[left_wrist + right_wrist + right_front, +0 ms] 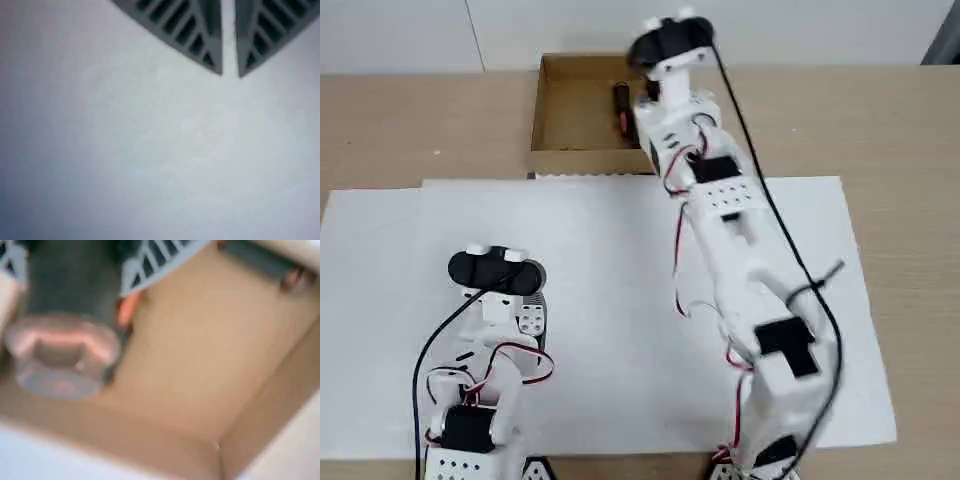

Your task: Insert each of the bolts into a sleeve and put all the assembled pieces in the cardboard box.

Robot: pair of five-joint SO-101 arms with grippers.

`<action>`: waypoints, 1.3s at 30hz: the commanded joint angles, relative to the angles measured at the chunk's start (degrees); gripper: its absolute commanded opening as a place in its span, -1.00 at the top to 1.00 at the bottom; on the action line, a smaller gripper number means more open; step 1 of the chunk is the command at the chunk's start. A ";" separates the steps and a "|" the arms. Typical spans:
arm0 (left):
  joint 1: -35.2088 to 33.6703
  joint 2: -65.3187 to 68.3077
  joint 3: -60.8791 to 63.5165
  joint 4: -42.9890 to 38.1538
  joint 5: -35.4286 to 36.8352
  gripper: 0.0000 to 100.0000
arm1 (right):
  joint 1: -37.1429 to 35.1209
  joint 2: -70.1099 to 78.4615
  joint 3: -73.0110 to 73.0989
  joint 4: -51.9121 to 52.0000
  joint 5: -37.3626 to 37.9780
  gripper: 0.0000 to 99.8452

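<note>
The right gripper (75, 270) clamps 1 assembled piece (65, 340) inside the cardboard box (200, 365), with a second piece (260, 262) lying beyond its tips. This looks like the drop-off step, so next its jaws should part. The left gripper (229, 70) is nearly closed and empty.

A large white paper sheet (610, 300) lies flat across a light brown wooden tabletop (410, 120), whose bare wood shows around the sheet's edges. A plain white wall (420, 30) stands behind the table.
</note>
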 commanded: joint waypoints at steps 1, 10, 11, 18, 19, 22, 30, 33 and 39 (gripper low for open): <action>-0.26 -0.70 -0.22 0.44 -0.18 0.99 | -0.84 5.49 -11.08 -2.95 3.43 0.99; -0.26 -0.70 -0.22 0.44 -0.18 0.99 | -4.44 15.69 -20.92 -2.42 10.02 0.99; -0.26 -0.70 -0.22 0.44 -0.18 0.99 | -4.97 16.13 -20.92 -2.42 11.16 0.99; -0.26 -0.70 -0.22 0.44 -0.18 0.99 | -6.81 17.19 -20.92 -1.63 12.31 0.98; -0.26 -0.70 -0.22 0.44 -0.18 0.99 | -6.99 17.19 -20.92 -1.63 12.31 0.94; -0.26 -0.70 -0.22 0.44 -0.18 0.99 | -6.99 17.27 -20.75 -0.92 12.22 0.72; -0.26 -0.70 -0.22 0.44 -0.18 0.99 | -6.90 16.66 -20.92 1.54 12.22 0.65; -0.26 -0.70 -0.22 0.44 -0.18 0.99 | -6.73 15.87 -21.01 1.54 12.40 0.72; -0.26 -0.70 -0.22 0.44 -0.18 0.99 | -6.73 12.79 -21.01 1.71 12.31 1.00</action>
